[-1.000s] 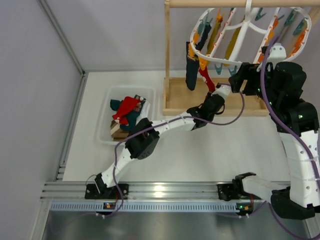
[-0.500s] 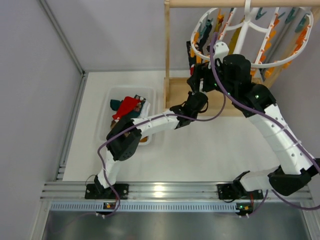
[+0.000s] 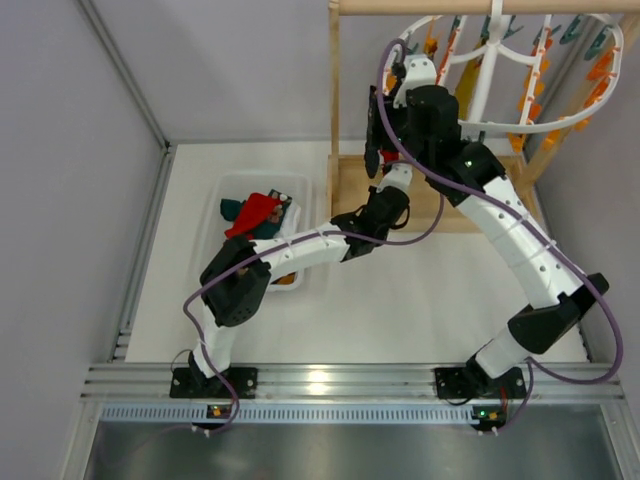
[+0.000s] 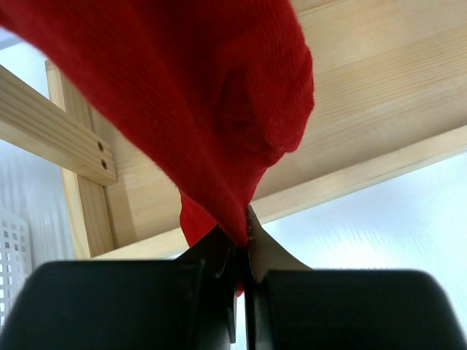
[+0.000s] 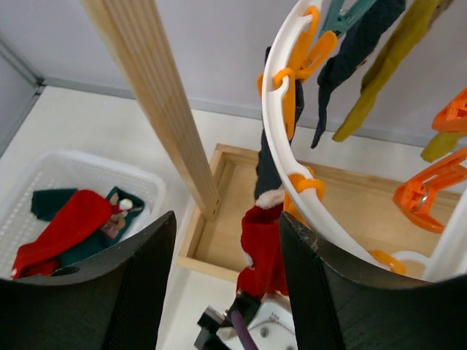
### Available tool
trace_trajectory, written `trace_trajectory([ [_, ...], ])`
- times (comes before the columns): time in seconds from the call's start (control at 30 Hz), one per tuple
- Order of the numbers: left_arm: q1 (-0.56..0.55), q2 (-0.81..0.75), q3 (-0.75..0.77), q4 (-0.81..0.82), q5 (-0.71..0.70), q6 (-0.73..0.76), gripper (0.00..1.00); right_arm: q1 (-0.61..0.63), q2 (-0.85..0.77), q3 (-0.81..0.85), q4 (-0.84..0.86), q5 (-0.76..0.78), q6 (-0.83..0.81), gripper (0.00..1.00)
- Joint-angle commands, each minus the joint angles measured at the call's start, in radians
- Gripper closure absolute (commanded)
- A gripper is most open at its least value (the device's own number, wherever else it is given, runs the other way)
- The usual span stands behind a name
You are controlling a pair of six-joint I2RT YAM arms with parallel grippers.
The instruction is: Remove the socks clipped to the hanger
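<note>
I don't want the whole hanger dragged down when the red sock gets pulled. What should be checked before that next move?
1. Grip: the left gripper is shut on the red sock at its toe end. Ok.
2. Attachment: the sock's white cuff hangs at an orange clothespin on the hanger rim. Ok.
3. Clothespin squeezed open: the right gripper is open beside the rim, holding nothing. Not ok.
4. Neighbour clear: the dark sock hangs right behind the red one. Cannot tell.
5. Drop spot: the white basket has room. Ok.
</note>
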Motion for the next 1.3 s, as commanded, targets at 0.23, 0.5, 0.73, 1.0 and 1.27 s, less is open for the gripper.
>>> trace_trajectory([
  [0.23, -0.017, -0.081, -0.03, 0.011, 0.033, -0.014, 1.0, 0.15, 0.095, 0.107, 0.072, 0.534, -0.082, 0.44],
  [0.5, -0.031, -0.097, -0.03, 0.051, 0.084, -0.006, 1.0, 0.181, 0.109, 0.084, 0.072, 0.669, -0.079, 0.44],
  [0.73, -0.045, -0.101, -0.027, 0.062, 0.105, -0.008, 1.0, 0.175, 0.152, 0.094, 0.098, 0.722, -0.099, 0.43],
  [1.0, -0.056, -0.1, -0.024, 0.073, 0.116, -0.003, 1.0, 0.154, 0.232, 0.153, 0.127, 0.781, -0.133, 0.43],
  [1.27, -0.068, -0.101, -0.024, 0.08, 0.125, 0.001, 1.0, 0.127, 0.223, 0.118, 0.198, 0.826, -0.151, 0.45],
])
